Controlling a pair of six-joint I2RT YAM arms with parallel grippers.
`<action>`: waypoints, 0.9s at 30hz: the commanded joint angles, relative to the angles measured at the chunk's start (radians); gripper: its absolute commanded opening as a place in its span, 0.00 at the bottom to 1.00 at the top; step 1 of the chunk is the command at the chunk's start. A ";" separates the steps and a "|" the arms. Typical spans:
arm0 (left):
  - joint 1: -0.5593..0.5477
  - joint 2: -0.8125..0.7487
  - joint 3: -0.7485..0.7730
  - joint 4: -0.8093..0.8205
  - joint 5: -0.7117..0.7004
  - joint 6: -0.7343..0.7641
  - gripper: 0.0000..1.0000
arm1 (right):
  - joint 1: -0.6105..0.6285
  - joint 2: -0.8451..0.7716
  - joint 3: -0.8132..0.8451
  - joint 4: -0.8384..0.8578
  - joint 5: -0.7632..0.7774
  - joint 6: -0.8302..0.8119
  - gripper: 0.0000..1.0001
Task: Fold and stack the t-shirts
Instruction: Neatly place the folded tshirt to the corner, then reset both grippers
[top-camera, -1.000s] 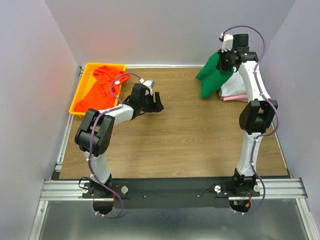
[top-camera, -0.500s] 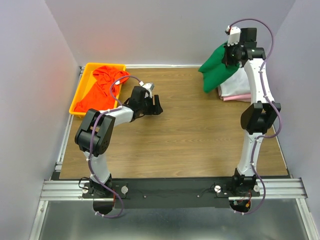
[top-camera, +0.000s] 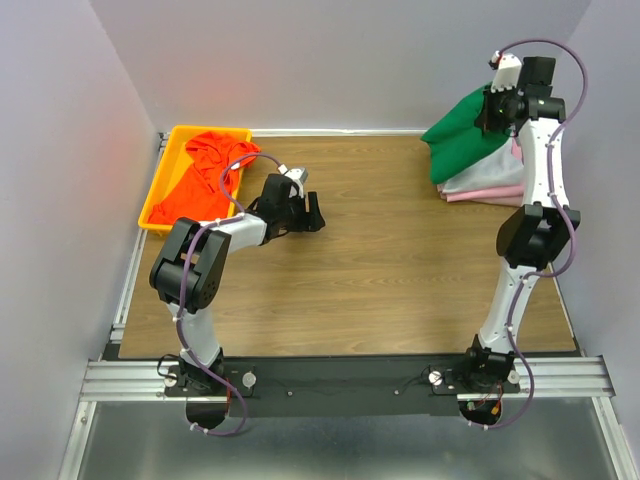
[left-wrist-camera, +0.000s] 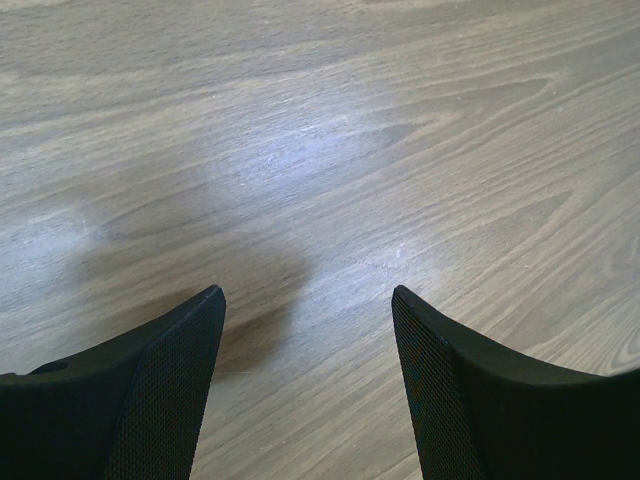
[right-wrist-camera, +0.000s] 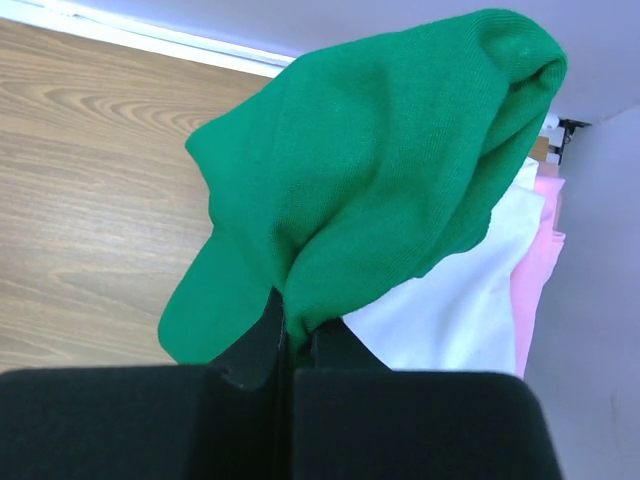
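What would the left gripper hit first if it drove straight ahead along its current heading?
Probably the bare table: the left gripper, fingers open, sees only wood ahead in its wrist view. How soon it touches is unclear.

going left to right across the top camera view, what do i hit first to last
yellow tray → orange-red t-shirt lying in it → left gripper, open → dark green t-shirt, pinched by the right gripper

Dk green tee (top-camera: 458, 135), white tee (top-camera: 495, 171), pink tee (top-camera: 482, 193), orange-red tee (top-camera: 205, 170); yellow tray (top-camera: 157, 195); tbl (top-camera: 380, 260) brown woodgrain.
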 joint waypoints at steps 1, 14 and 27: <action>0.002 0.002 -0.002 0.013 -0.014 0.002 0.75 | -0.032 -0.017 0.043 0.009 -0.061 -0.024 0.00; -0.015 -0.139 -0.031 -0.040 -0.016 0.022 0.75 | -0.066 0.081 0.027 0.085 0.309 0.030 1.00; -0.040 -0.435 -0.076 -0.070 -0.083 0.014 0.75 | -0.066 -0.195 -0.392 0.259 0.297 0.162 1.00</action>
